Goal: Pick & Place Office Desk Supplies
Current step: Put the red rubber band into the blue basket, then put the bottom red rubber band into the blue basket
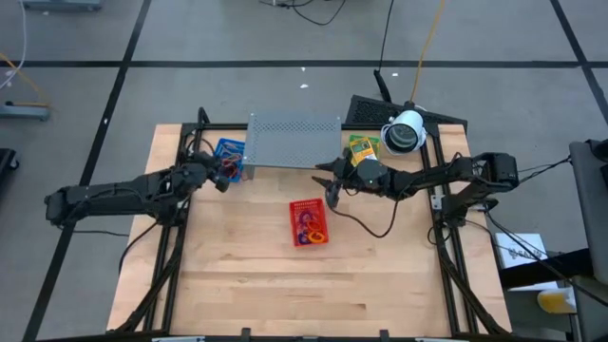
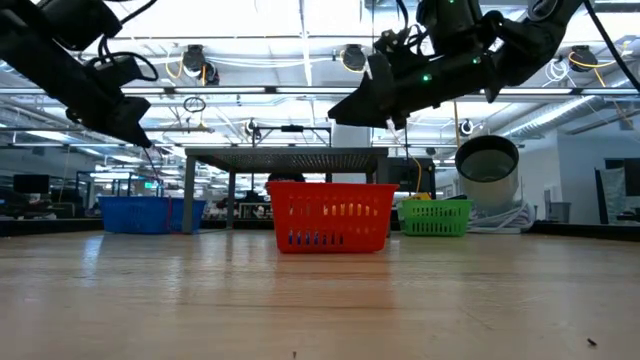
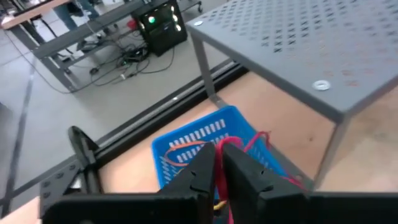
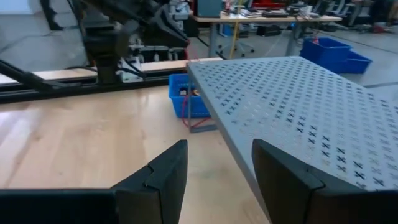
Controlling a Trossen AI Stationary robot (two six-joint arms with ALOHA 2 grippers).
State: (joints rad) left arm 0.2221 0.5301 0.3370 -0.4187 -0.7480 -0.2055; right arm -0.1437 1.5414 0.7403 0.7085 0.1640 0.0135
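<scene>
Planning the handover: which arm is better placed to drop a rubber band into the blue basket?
Left. Its tool hangs over the blue basket with a red band between its fingers; the right tool is empty beside the grey rack.

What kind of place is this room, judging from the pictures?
Probably a robotics lab or workshop: a wooden table on a metal frame, taped lines on the bare floor, and ceiling pipes with hanging cables.

Desk [image 1: 256,285] is pale wood planks with a smooth satin finish, grain showing. The rack [image 1: 294,140] is grey perforated sheet metal, matt painted look. Baskets are plastic mesh: blue [image 3: 205,134], red [image 2: 330,215], green [image 2: 436,216], slightly shiny. Left pincer [image 3: 219,171] fingers look like matt black plastic, red rubber band [image 3: 258,140] thin and dull
</scene>
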